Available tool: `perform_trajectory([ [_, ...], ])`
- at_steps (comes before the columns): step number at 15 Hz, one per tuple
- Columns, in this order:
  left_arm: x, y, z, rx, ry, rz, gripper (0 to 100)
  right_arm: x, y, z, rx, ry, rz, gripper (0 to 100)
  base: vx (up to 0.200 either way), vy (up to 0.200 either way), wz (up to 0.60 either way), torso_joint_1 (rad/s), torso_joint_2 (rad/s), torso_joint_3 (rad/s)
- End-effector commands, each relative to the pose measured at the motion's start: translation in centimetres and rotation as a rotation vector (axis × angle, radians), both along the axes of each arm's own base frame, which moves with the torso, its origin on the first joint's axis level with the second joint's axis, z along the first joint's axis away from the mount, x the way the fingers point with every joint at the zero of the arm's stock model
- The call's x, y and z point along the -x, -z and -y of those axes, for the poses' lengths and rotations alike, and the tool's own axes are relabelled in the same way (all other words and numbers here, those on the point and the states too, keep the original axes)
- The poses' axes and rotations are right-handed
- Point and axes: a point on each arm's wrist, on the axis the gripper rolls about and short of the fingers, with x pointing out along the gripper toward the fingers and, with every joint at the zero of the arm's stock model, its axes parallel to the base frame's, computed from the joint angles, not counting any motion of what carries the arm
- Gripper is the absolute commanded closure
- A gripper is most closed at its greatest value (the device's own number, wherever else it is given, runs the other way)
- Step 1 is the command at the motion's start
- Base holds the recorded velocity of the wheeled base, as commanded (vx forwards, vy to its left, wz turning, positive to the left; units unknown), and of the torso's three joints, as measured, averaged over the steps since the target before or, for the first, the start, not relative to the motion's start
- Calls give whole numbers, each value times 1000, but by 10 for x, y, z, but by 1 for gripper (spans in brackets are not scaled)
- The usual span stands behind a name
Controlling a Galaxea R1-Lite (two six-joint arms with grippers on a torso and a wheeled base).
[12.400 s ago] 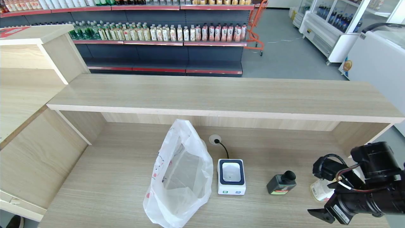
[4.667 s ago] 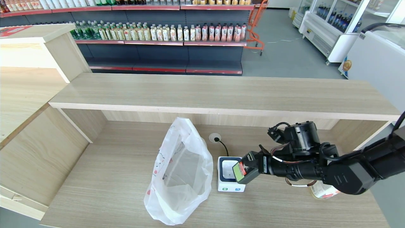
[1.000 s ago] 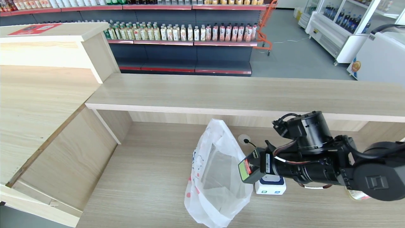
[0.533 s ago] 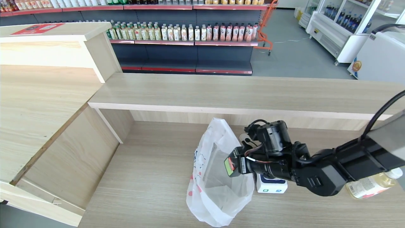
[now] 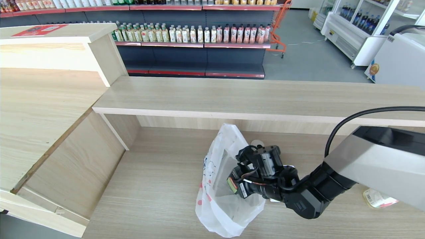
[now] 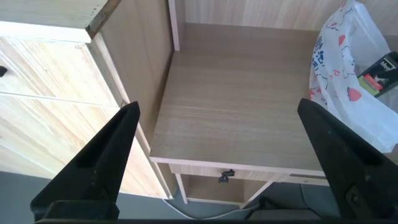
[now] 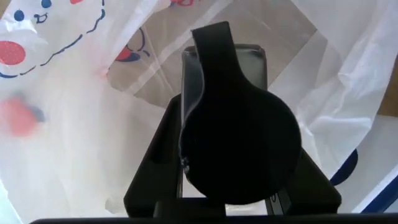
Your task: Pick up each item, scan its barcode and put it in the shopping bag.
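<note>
A white plastic shopping bag [image 5: 217, 202] stands open on the counter's lower shelf. My right gripper [image 5: 236, 186] is shut on a small dark bottle [image 5: 232, 184] with a black cap and holds it inside the bag's mouth. The right wrist view looks down on the bottle's round black cap [image 7: 239, 143], with the bag's printed film [image 7: 62, 124] around it. The left wrist view has the bag [image 6: 348, 93] and the dark bottle [image 6: 378, 71] far off. My left gripper [image 6: 217, 109] hangs open, with nothing in it, above the shelf's near left end.
A clear bottle of yellowish liquid [image 5: 378, 200] lies on the shelf at the far right. The scanner is mostly hidden behind my right arm. The raised counter top [image 5: 252, 99] overhangs the shelf's back. A side panel [image 5: 79, 166] closes off the left.
My right arm has moved left and down, carrying the dark bottle from beside the bag's rim into its mouth. Earlier it held the bottle over the scanner.
</note>
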Motion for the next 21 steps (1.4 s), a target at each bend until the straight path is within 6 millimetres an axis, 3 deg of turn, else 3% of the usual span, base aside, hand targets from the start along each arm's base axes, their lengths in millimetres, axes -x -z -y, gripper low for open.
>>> perform_trajectory([
  [1, 0, 0, 0, 0, 0, 1, 0, 0, 15, -5, 16, -12, -20, 100, 0, 0, 0, 0, 0, 0],
  [4, 0, 0, 0, 0, 0, 1, 0, 0, 20, -9, 25, -32, -19, 100, 0, 0, 0, 0, 0, 0],
  [5, 0, 0, 0, 0, 0, 1, 0, -1, 17, -10, 15, -38, -14, 0, 0, 0, 0, 0, 0, 0],
  [9, 0, 0, 0, 0, 0, 1, 0, -1, -22, -4, -193, -57, -46, 0, 0, 0, 0, 0, 0, 0],
  [13, 0, 0, 0, 0, 0, 1, 0, 9, -85, 34, -440, 66, -191, 0, 0, 0, 0, 0, 0, 0],
  [15, 0, 0, 0, 0, 0, 1, 0, 35, -129, 75, -549, 146, -209, 0, 0, 0, 0, 0, 0, 0],
  [18, 0, 0, 0, 0, 0, 1, 0, 101, -163, 143, -322, 184, -176, 0, 0, 0, 0, 0, 0, 0],
  [20, 0, 0, 0, 0, 0, 1, 0, 124, -171, 178, -56, 339, -73, 0, 0, 0, 0, 0, 0, 0],
  [21, 0, 0, 0, 0, 0, 1, 0, 130, -172, 186, 14, 383, -52, 0, 0, 0, 0, 0, 0, 0],
])
